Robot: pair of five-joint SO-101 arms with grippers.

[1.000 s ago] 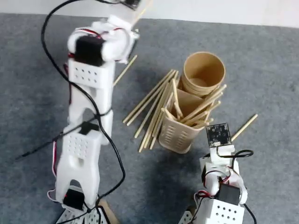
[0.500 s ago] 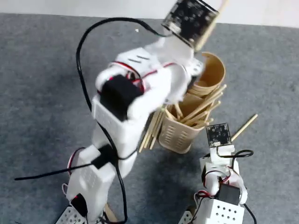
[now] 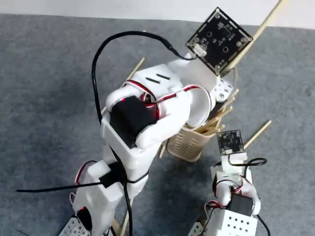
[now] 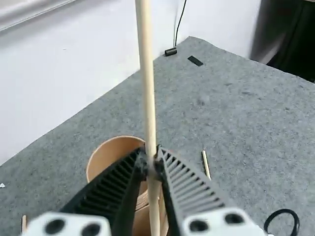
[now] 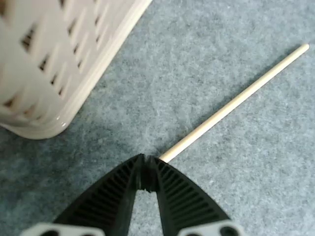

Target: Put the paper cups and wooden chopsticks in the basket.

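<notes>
The left gripper [image 4: 150,164] pinches a long pale wooden chopstick [image 4: 146,73] tight, high over the round brown paper cup [image 4: 106,155]. To do this step well, I think the arm should tip the stick down and aim its low end into the tan plastic basket with slots [image 3: 189,145]. It should let go only when that end is inside (or it may bounce onto the grey mat [image 3: 44,73]). The basket has a bunch of wooden sticks [image 3: 220,114] leaning in it. What is in the cup is too hard to tell. The right gripper [image 5: 146,172] is closed on nothing, low beside the basket. One loose chopstick [image 5: 236,101] lies just past its tips.
</notes>
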